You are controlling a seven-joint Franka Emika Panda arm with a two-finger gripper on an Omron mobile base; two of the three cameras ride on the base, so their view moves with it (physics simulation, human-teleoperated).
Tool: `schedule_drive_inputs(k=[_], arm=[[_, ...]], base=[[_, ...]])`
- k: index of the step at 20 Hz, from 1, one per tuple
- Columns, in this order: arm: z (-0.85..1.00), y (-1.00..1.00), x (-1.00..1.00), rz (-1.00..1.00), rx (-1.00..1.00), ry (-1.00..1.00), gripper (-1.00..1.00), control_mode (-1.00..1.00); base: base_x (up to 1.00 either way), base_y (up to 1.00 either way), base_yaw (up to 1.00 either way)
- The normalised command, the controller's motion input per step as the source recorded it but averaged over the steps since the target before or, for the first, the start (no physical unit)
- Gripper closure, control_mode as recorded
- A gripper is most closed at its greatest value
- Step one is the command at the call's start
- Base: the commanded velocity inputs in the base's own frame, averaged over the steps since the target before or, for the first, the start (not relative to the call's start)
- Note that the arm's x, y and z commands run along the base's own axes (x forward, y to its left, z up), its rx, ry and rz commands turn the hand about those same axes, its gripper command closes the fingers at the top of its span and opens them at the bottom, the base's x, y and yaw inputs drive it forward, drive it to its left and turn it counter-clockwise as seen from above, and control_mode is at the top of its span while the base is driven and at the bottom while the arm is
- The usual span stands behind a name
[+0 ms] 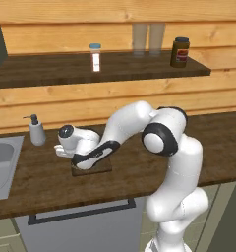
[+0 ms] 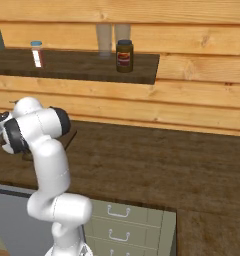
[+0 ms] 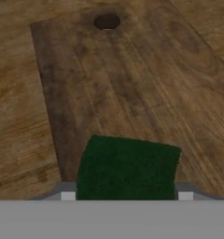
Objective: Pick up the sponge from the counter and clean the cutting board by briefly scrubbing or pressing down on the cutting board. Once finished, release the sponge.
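So the gripper [image 3: 127, 196] is clamping the small dark green sponge [image 3: 128, 168] right over the near end of the flat dark brown wooden cutting board [image 3: 132, 84], mid-tabletop [image 1: 36, 182]. Looks like scrubbing; next it's needing downward pressure, then letting go.

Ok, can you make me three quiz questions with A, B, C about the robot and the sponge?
1. Where is the sponge?
A. in the sink
B. over the cutting board
C. on the shelf

2. What colour is the sponge's top?
A. dark green
B. pink
C. white

3. What is the gripper doing?
A. open with nothing in it
B. holding a jar
C. shut on the sponge

Answers: B, the board's grain lies right under it; A, the hand view shows a green block; C, the sponge sits between both fingertips.
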Motion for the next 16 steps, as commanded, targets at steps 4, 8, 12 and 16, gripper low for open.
schedule_drive_inputs(k=[4, 8, 12, 16], arm=[[-0.35, 0.01, 0.09, -0.01, 0.02, -0.04, 1.0, -1.0], [-0.3, 0.0, 0.16, 0.0, 0.0, 0.0, 1.0, -1.0], [-0.24, -0.25, 0.0, 0.0, 0.03, -0.09, 1.0, -1.0], [-0.14, -0.34, 0.0, 0.0, 0.06, -0.11, 1.0, -1.0]], base=[[0.0, 0.0, 0.0], [0.0, 0.0, 0.0], [0.0, 0.0, 0.0], [0.0, 0.0, 0.0]])
